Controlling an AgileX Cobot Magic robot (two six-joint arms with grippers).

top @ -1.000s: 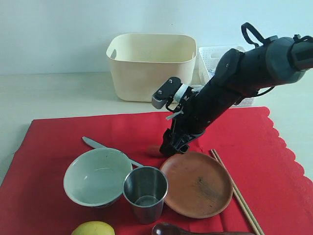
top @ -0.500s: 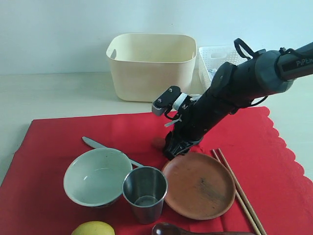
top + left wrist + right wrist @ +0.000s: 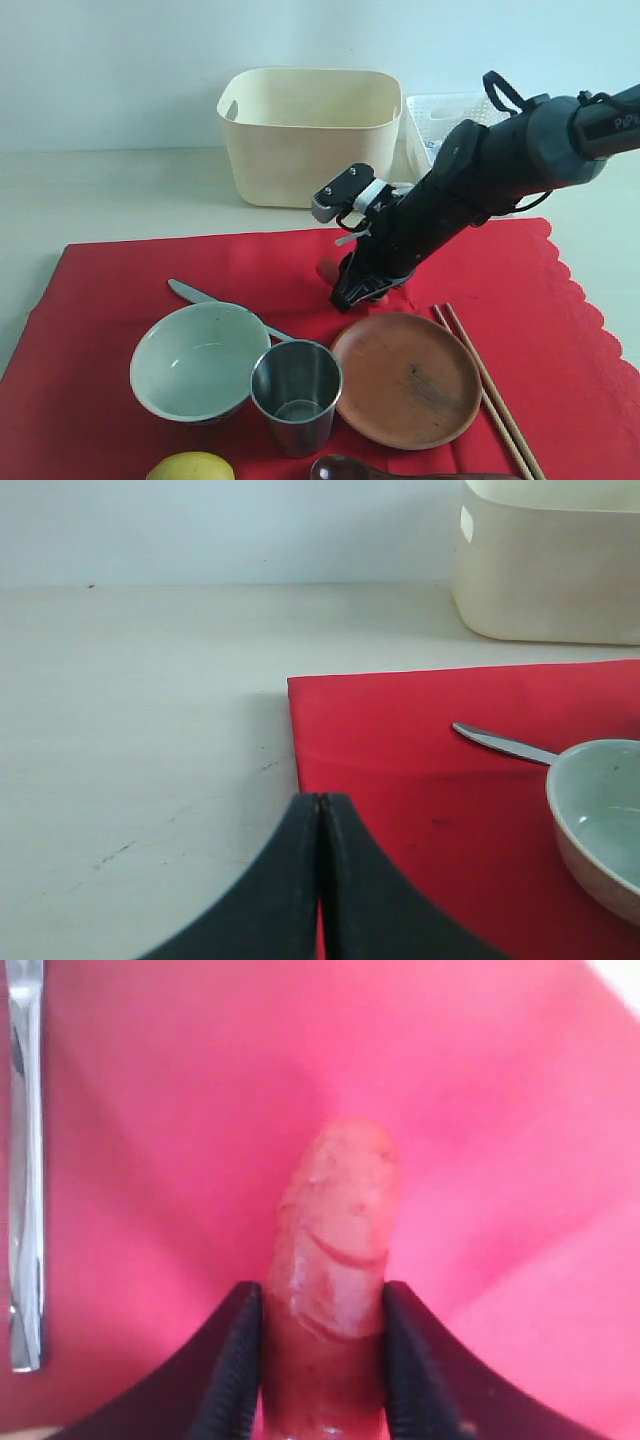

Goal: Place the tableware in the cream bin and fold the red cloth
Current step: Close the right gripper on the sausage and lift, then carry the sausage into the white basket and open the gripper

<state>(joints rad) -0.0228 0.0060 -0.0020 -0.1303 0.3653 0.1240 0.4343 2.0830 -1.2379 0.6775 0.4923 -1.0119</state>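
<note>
The exterior view looks from past the near edge of the large bright red rectangular cloth (image 3: 120,280), raised and tilted down, facing across it to the big cream plastic tub (image 3: 310,150) beyond its far edge. The left wrist view sits low beside the cloth's left edge, facing that tub, and shares the cloth's far corner, the flat metal knife (image 3: 500,744) and the pale green-white bowl (image 3: 600,820) with the exterior view. The right wrist view hangs very close above the cloth's middle, looking down on a reddish-brown sausage (image 3: 335,1250); it shares the sausage and the knife with the exterior view.
</note>
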